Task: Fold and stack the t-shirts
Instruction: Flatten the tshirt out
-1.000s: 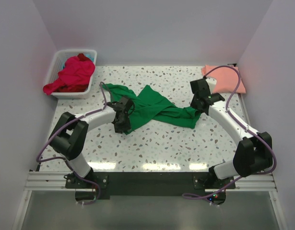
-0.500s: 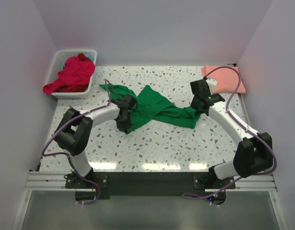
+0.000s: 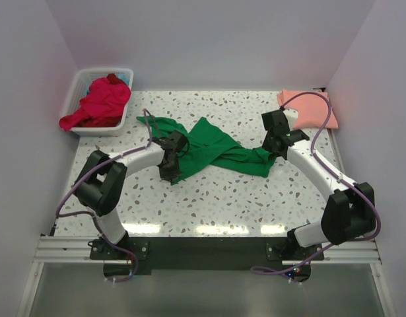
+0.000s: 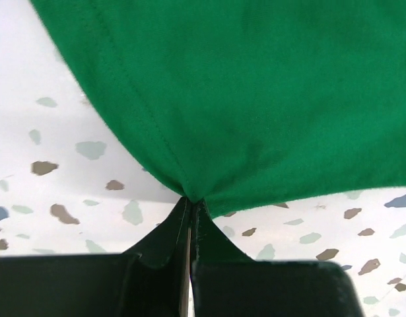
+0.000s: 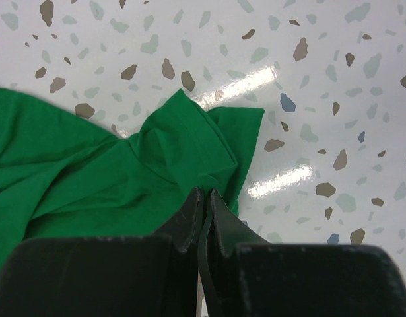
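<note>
A bright green t-shirt (image 3: pixel 212 148) lies crumpled across the middle of the table. My left gripper (image 3: pixel 168 173) is shut on its near left edge; in the left wrist view the green cloth (image 4: pixel 255 99) fans up from the pinched fingertips (image 4: pixel 192 206). My right gripper (image 3: pixel 272 153) is shut on the shirt's right end; in the right wrist view a fold of green cloth (image 5: pixel 123 172) sits between the fingertips (image 5: pixel 204 195). A salmon-pink t-shirt (image 3: pixel 308 107) lies folded at the back right. Red and magenta t-shirts (image 3: pixel 100 100) are heaped in the basket.
A white plastic basket (image 3: pixel 76 89) stands at the back left corner. Grey walls close the table at left, back and right. Purple cables loop over both arms. Bare speckled tabletop (image 3: pixel 222 205) lies in front of the green shirt.
My left gripper has just closed on the green cloth. The right arm has not moved.
</note>
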{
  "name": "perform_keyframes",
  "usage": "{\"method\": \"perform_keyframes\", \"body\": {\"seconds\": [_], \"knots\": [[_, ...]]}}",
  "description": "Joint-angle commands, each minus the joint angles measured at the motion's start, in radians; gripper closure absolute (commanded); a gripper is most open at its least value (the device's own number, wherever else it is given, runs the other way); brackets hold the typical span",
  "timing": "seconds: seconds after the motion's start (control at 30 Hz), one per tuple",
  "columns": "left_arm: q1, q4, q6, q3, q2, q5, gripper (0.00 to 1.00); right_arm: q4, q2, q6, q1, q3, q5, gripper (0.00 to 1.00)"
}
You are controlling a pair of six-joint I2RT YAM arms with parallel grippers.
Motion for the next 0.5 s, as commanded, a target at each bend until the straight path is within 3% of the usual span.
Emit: {"method": "perform_keyframes", "body": {"seconds": [0.0,0.47], "knots": [[-0.001,-0.060,-0.017,0.022,-0.101,-0.112,1.00,0.014,-0.050,0.000,-0.001,0.030,0.012,1.00],[0.001,-0.183,-0.013,0.247,-0.322,-0.301,1.00,-0.071,-0.176,-0.078,-0.001,0.191,0.074,1.00]]}}
